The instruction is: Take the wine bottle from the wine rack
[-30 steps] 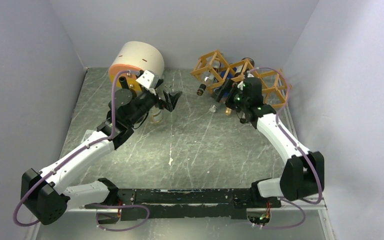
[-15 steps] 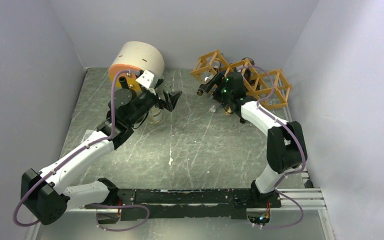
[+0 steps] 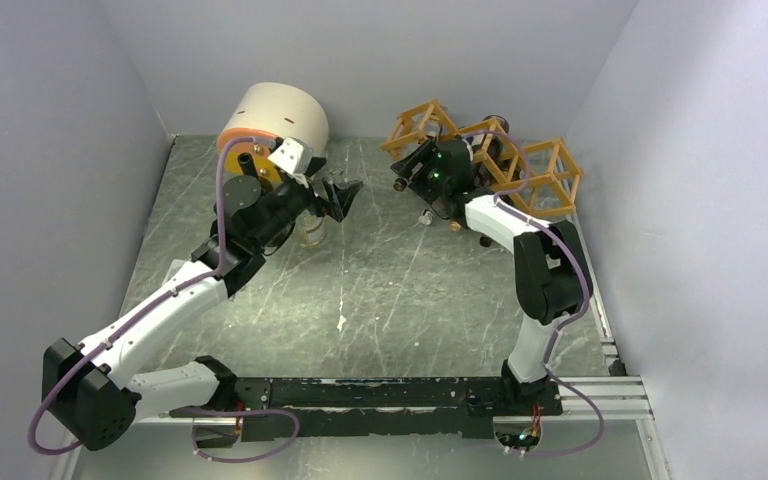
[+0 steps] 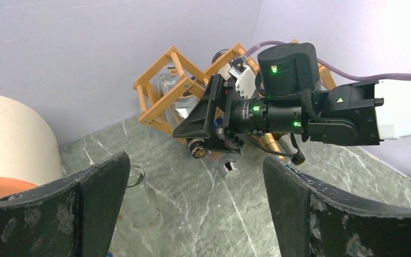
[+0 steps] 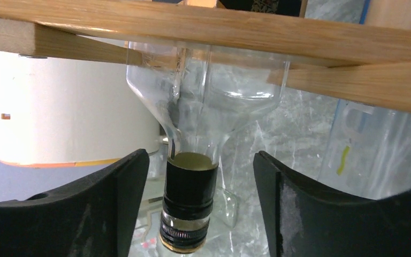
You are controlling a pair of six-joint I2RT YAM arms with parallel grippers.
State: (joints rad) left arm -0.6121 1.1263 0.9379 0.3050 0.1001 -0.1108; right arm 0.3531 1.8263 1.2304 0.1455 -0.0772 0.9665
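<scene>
Cream and orange cylinder point(image 3: 272, 125), dark marbled table point(image 3: 380, 290), grey walls point(image 3: 50, 150)

Grey-green marbled table point(image 3: 390, 290) bearing cream-and-orange cylinder point(image 3: 278, 118), wine rack point(image 3: 550, 180), clear glass jar point(image 3: 312, 233)

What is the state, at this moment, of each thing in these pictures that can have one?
Wine rack: at the back right, bottles in its cells.
Wine bottle: capped, lying in the rack, neck sticking out, not yet gripped.
Right gripper: open, fingers on either side of the bottle's neck.
Left gripper: open, empty.
Cream and orange cylinder: at the back left, not held.
</scene>
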